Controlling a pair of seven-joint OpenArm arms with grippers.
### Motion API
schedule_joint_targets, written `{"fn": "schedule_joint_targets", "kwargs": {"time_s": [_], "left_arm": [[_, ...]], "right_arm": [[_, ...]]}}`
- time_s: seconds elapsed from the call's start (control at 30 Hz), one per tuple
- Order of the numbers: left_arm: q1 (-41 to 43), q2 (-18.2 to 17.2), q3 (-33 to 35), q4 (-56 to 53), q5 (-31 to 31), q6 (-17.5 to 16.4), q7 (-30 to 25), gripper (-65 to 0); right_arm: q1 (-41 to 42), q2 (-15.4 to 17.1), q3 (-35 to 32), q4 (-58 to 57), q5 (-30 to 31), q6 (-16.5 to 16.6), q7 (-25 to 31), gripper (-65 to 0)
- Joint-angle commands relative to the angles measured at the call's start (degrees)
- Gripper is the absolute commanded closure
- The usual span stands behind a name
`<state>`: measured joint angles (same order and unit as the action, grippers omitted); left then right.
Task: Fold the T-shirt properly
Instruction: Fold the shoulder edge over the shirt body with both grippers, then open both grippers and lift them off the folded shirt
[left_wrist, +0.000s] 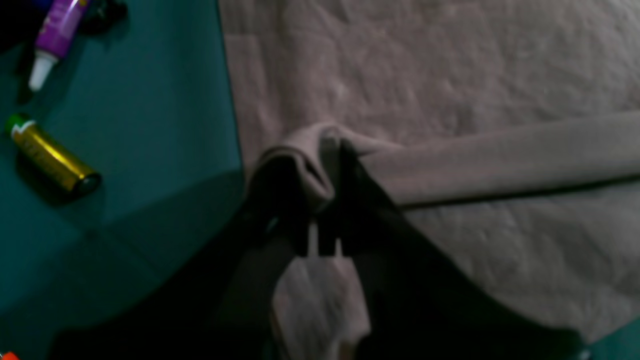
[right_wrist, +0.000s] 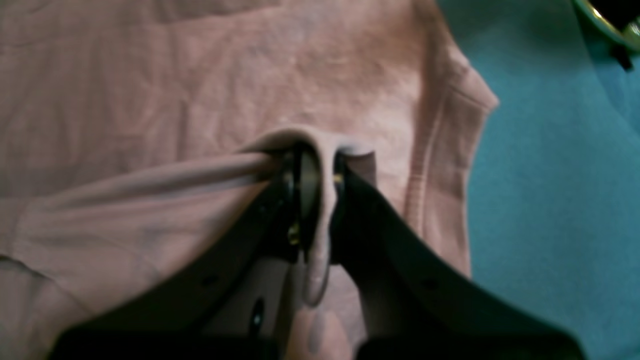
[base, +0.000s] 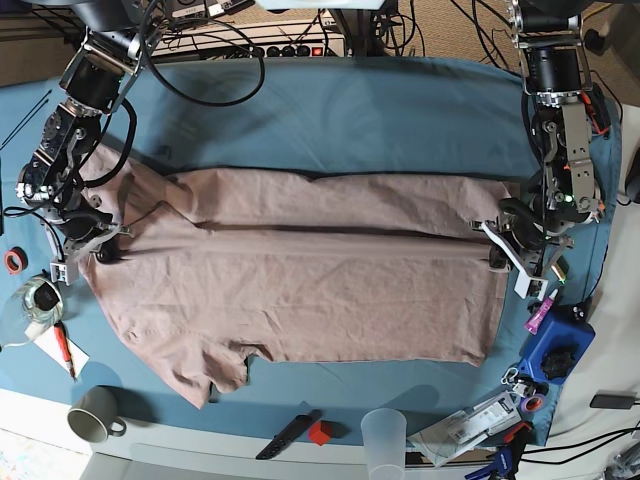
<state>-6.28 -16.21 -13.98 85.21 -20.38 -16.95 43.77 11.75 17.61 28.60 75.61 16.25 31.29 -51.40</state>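
1. Folding has begun: the T-shirt (base: 300, 270) lies spread lengthwise across the middle of the surface (base: 330, 110), and its far long edge is already turned over toward the near side as a band.
2. Left claw (left_wrist: 325, 150) is clenched on a pinch of cloth at the shirt's end by the surface's right edge; right claw (right_wrist: 320, 155) is clenched on cloth at the sleeve end by the left edge; a taut ridge runs between them.
3. Left to do, by my reading: lay this fold flat, turn in the near long edge and the near sleeve (base: 215, 375), then fold across the length.
4. Cloth is soft, matte, dusty pink-brown knit, finely wrinkled; the sleeve hem is stitched and ribbed-looking; the held fold is rounded, not creased.
5. Surface cover is smooth teal fabric; near its right edge lie a purple tube (left_wrist: 55, 35) and a shiny gold cylinder (left_wrist: 50, 156).
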Motion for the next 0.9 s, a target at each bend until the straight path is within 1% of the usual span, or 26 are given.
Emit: {"fn": "schedule_joint_targets", "kwargs": {"time_s": [0.0,0.17,0.27,0.37,0.47,0.6,0.7,0.77,0.87], "left_arm": [[-1.31,-0.74,-0.39,0.96,-0.15,0.35,-1.51,0.0],[-2.45,-0.72,-0.39,0.87,-0.15,0.07,-2.27,0.0],[-3.50,-0.57,-0.22,0.72,-0.20,-2.27,-2.27,0.0],[-4.66,-0.63,1.77,-0.94,-0.15,-2.21,-2.27,0.0],[-6.12,-0.61,4.31,-4.55,1.03,-1.97,-2.32,0.0],[-7.28,-0.66,4.87,-6.43,1.40,1.97,-3.32,0.0],[-8.09,-0.63,4.81,-6.43,1.40,1.81,-3.13,0.0],[-8.35,-0.63,4.81,-6.43,1.36,0.48,-3.17,0.0],[-8.31,-0.63,4.81,-6.43,1.36,0.42,-3.69,0.0]], "right_arm": [[1.57,1.27,0.33,0.55,-0.48,-0.24,1.75,0.0],[1.57,1.29,0.33,0.39,-1.16,-0.24,2.10,0.0],[1.60,1.29,0.33,0.39,-1.36,-0.24,2.38,0.0],[1.57,1.29,0.33,0.39,-1.36,-0.24,2.47,0.0],[1.62,1.29,0.33,0.39,-3.15,-0.26,3.54,0.0],[1.60,1.29,0.33,0.39,-3.89,-0.24,3.87,0.0],[1.62,1.29,0.31,0.39,-3.91,-0.22,5.31,0.0],[1.75,1.29,0.33,0.39,-4.13,-0.24,5.57,0.0],[1.92,1.29,0.33,0.39,-4.35,-0.24,5.97,0.0]]}}
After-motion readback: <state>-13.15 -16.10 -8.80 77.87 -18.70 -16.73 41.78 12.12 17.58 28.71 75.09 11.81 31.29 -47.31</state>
